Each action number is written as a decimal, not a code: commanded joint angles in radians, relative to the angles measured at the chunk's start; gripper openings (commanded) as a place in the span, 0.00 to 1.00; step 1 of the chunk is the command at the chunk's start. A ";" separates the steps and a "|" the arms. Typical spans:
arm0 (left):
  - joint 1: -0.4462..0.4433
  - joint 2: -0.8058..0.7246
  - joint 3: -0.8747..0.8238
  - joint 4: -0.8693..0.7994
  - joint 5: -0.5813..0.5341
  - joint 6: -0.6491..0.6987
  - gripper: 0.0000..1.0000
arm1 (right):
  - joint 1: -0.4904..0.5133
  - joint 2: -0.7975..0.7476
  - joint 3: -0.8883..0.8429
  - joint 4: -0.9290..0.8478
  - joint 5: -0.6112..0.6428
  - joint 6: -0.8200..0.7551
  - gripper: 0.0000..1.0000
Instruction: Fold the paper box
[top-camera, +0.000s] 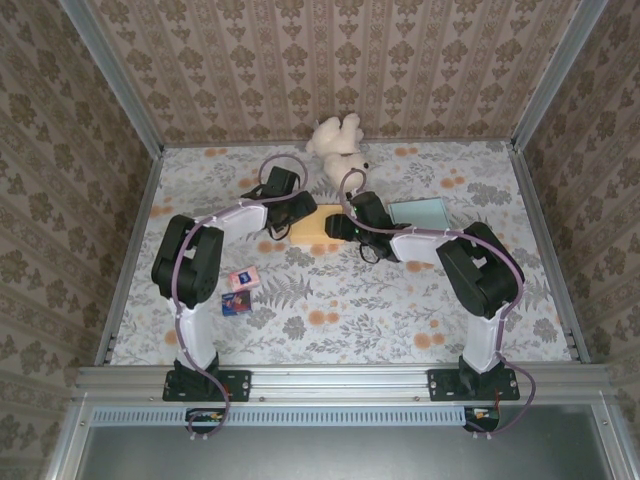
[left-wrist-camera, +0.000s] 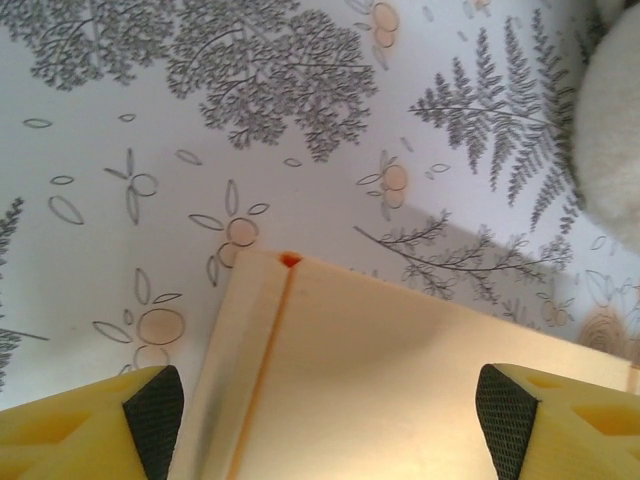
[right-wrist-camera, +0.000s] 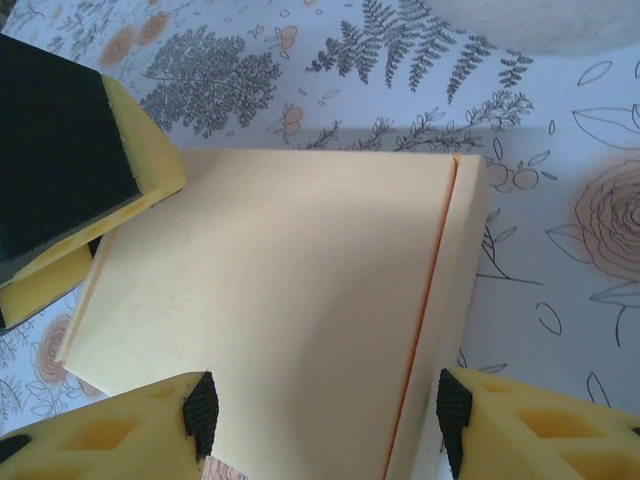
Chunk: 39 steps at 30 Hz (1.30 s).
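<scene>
Left claw (left-wrist-camera: 328, 415): jaws apart, hovering over box (top-camera: 311, 226). Right claw (right-wrist-camera: 327, 412): jaws apart, straddling creased flap (right-wrist-camera: 462, 230). Box lies flat under both claws, near plush (top-camera: 338, 148). Step, judged: flap folding. Next: leave closed box, draw arms back.

Damask-patterned walls (top-camera: 330, 60) enclose a floral tablecloth (top-camera: 350, 320) edged by aluminium rails (top-camera: 340, 378).
</scene>
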 joint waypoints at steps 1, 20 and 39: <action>0.016 -0.031 -0.019 -0.007 0.006 0.004 0.82 | 0.000 -0.055 -0.024 0.007 0.027 -0.016 0.63; -0.036 -0.551 -0.395 0.027 -0.128 0.114 0.84 | 0.012 -0.453 -0.298 -0.055 0.098 -0.007 0.68; -0.126 -1.506 -0.845 -0.278 -0.489 0.036 0.93 | 0.026 -1.012 -0.547 -0.287 0.285 -0.001 0.75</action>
